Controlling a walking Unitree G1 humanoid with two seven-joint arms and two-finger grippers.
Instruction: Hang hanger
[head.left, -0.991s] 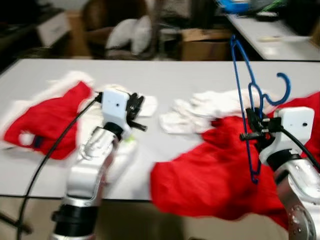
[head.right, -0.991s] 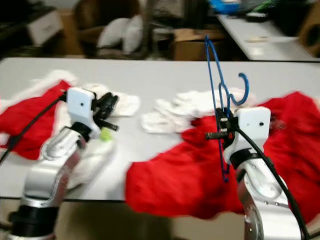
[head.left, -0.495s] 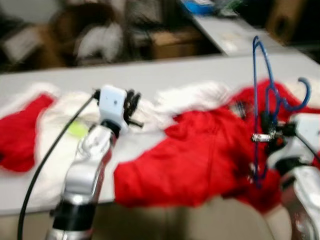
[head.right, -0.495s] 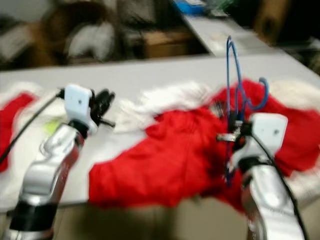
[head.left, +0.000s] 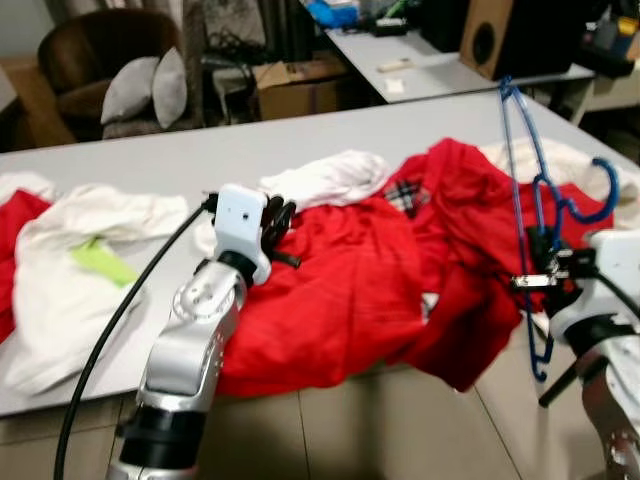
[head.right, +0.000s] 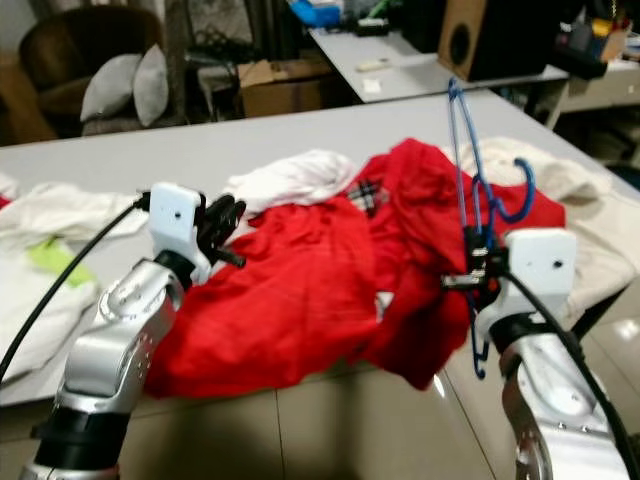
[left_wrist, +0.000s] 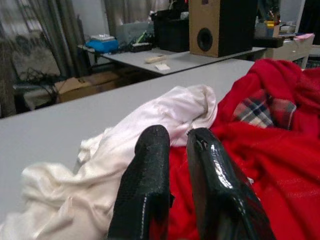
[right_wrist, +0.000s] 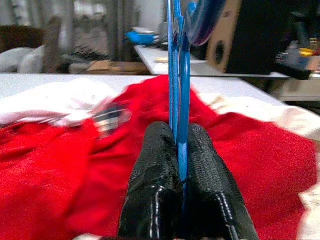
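In your left eye view, the hanger is thin blue wire, standing nearly upright at the right of the scene above the near right corner of the worktop. Its long axis runs up and down, one end high, the other below the right claw, and its hook curls out to the right. The right claw is clenched on the wire partway down, so most of the hanger rises above it and a shorter part hangs below. Under and left of it a red garment spreads over the worktop's near edge. The left claw hovers over that garment's left part, near a white cloth; another white garment with a green patch lies further left.

In your right eye view you see the same arrangement: the hanger stands upright, gripped by the right claw, with a speaker box on the far table behind.

In your left wrist view, the left claw's fingers stand slightly apart with nothing between them, above the red garment and the white cloth.

In your right wrist view, the right claw's fingers press together on the blue wires of the hanger, which run straight away from the claw, over the red garment.
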